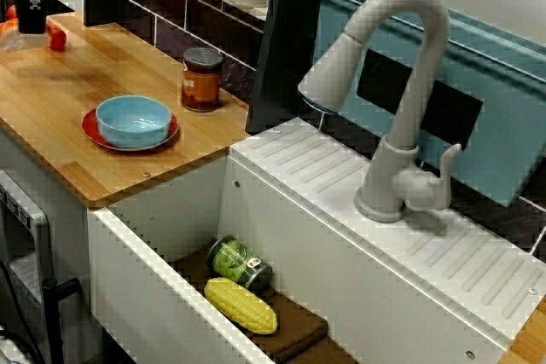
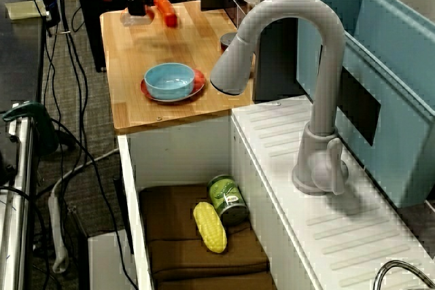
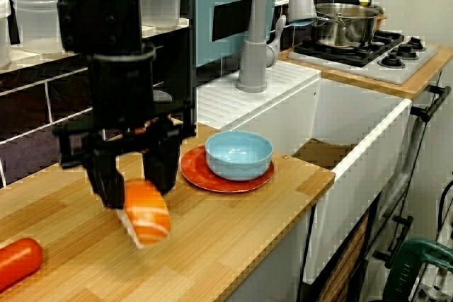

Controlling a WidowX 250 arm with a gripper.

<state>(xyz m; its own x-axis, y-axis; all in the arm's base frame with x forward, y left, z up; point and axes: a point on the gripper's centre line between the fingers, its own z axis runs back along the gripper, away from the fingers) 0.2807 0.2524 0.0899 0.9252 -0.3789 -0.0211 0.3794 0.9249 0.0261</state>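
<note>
Counter-level view. Lower left corner: orange-red piece (image 3: 18,263) lying on the wooden counter (image 3: 233,245). Left of centre: my gripper (image 3: 134,187), fingers clamped on the top of a salmon sushi piece (image 3: 147,221) (tilted, white base lowermost). Centre: blue bowl (image 3: 238,153) on red plate (image 3: 192,167). Right: sink (image 3: 371,139).

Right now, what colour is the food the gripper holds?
The food is orange over white, clearest in the close side view.
</note>
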